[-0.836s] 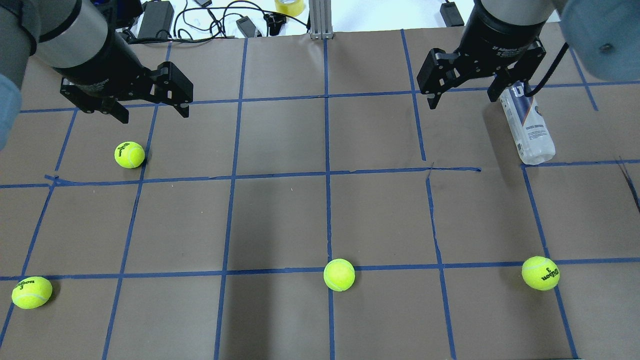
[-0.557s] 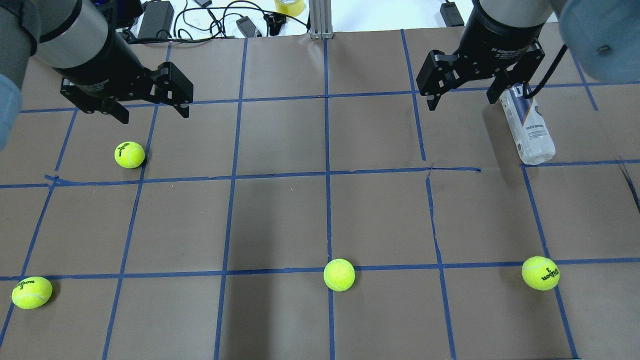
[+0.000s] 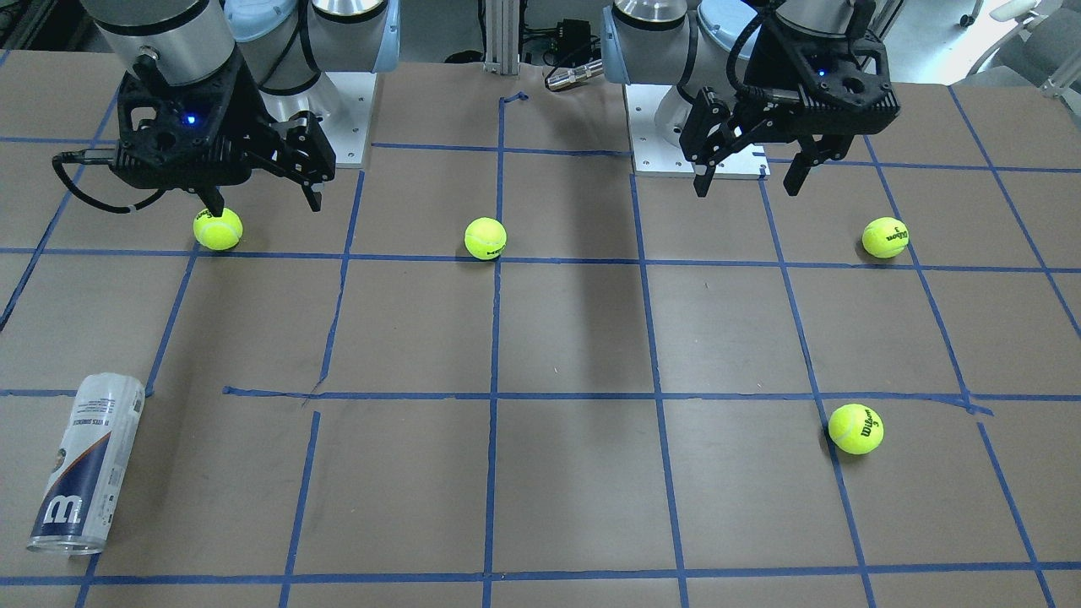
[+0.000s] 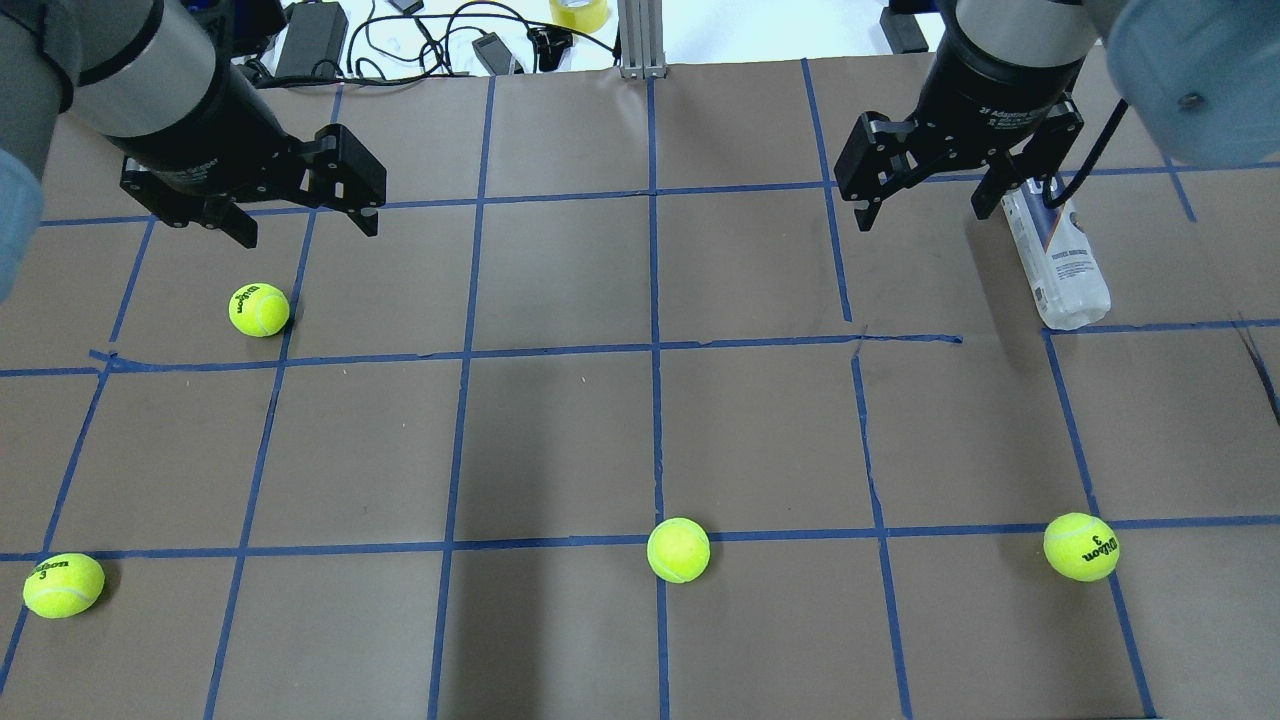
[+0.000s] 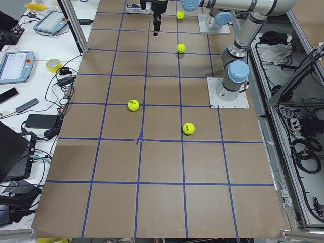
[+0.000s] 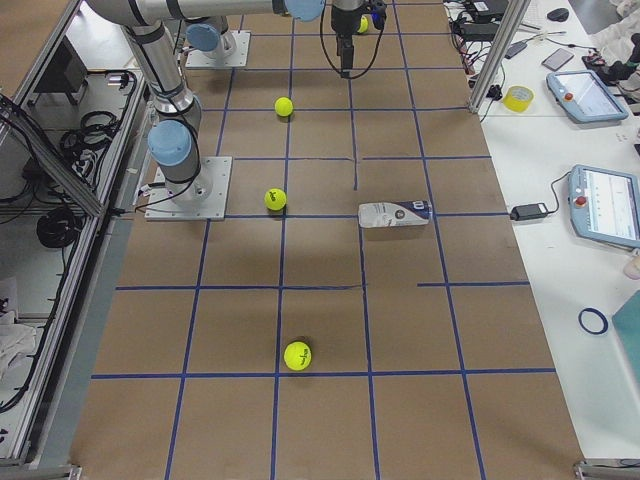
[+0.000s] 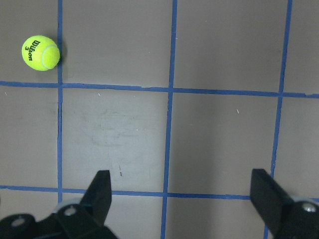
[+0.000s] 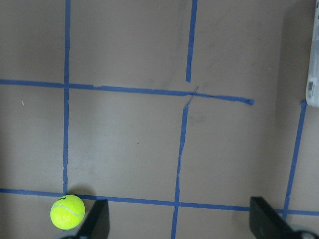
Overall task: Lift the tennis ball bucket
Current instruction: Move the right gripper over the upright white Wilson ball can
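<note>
The tennis ball bucket is a clear tube with a white and navy label. It lies on its side at the table's far right, and also shows in the front view, the right side view and at the right wrist view's edge. My right gripper is open and empty; it hovers high above the table, apart from the tube, and shows in the front view. My left gripper is open and empty, above the far left squares.
Several yellow-green tennis balls lie loose on the brown gridded table: one near my left gripper, one at the front middle, one at the front right. Cables and chargers lie beyond the far edge.
My right gripper has shifted slightly, its fingertips a little lower in the overhead view. The left arm, the tube and the balls have not moved.
</note>
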Controlling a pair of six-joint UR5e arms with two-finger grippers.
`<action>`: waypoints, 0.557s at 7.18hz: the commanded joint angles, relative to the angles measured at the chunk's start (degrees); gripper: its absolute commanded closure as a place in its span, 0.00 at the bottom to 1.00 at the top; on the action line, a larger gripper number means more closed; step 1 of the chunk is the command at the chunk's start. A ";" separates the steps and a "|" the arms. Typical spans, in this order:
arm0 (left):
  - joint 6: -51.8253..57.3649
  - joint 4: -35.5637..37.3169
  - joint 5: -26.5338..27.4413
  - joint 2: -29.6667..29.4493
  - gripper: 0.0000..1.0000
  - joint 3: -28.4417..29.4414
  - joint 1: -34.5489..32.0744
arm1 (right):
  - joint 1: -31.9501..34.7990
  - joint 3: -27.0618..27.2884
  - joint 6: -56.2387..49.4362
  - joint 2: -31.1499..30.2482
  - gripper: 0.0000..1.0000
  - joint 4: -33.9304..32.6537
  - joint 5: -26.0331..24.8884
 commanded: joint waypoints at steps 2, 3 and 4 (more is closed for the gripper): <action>0.00 0.00 -0.01 -0.04 0.00 0.00 0.00 | -2.04 -9.40 0.96 8.19 0.00 -1.18 -1.42; 0.00 0.00 -0.01 -0.04 0.00 0.00 0.00 | -4.32 -9.60 1.23 11.09 0.00 -2.58 -1.33; 0.00 0.00 0.08 0.05 0.00 0.00 0.00 | -7.56 -9.69 0.97 15.30 0.00 -5.64 -0.29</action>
